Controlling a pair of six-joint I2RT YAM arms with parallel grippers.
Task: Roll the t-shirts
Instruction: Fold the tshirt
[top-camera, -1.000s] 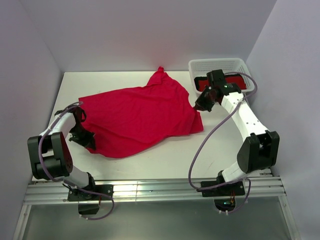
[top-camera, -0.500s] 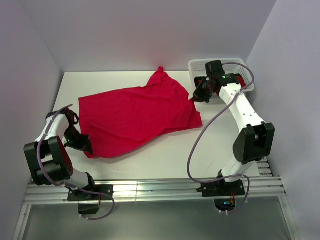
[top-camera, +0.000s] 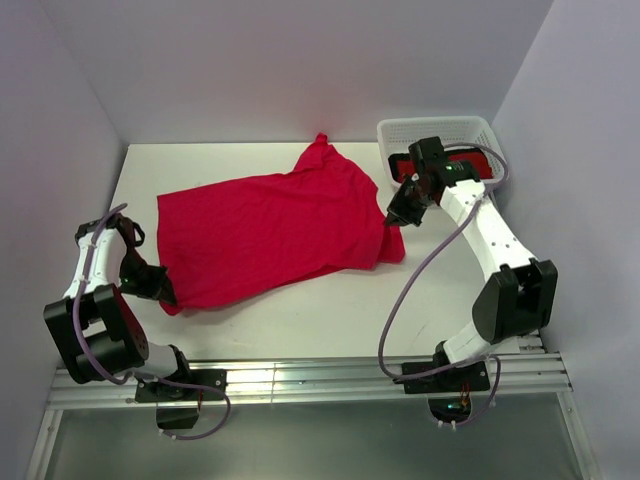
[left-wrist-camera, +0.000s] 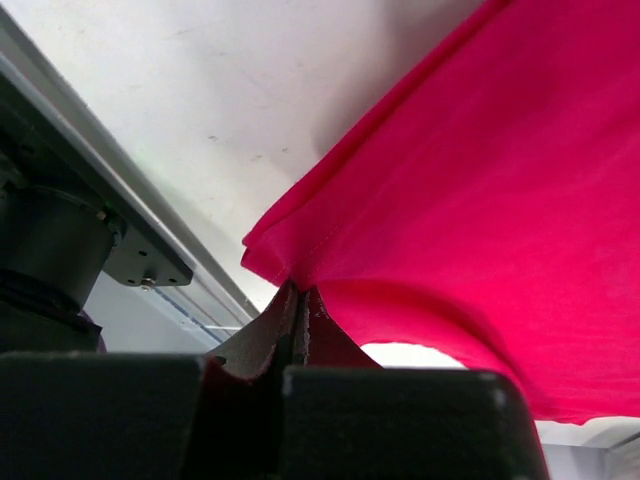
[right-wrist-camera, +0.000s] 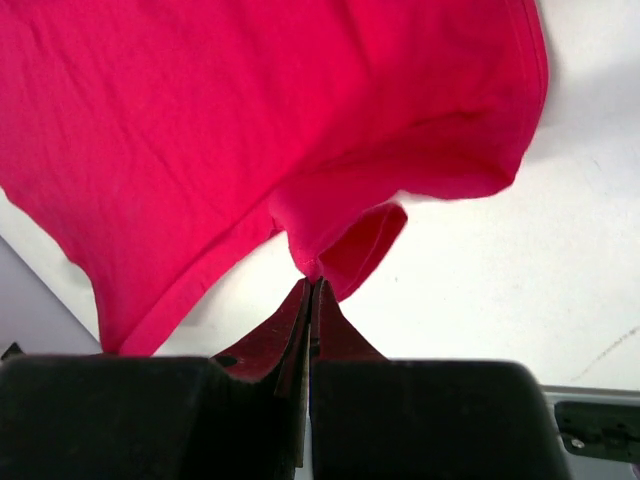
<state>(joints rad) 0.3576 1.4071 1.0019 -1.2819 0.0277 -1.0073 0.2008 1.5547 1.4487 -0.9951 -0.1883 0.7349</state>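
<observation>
Now: both arms grip one tee
crimson t-shirt (top-camera: 270, 235): spread on worktop (top-camera: 330, 310), between the arms
left fingers (left-wrist-camera: 258, 348): together, clamped on its near-left corner
right fingers (right-wrist-camera: 268, 338): together, clamped on a fold at its right edge
basket (top-camera: 440, 128): far-right of worktop, holds deeper red t-shirt (top-camera: 401, 167), partly hidden by right arm

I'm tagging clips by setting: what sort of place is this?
Probably a robot lab cell: white table boxed by bare walls, left arm and right arm bolted to a metal rail.
</observation>
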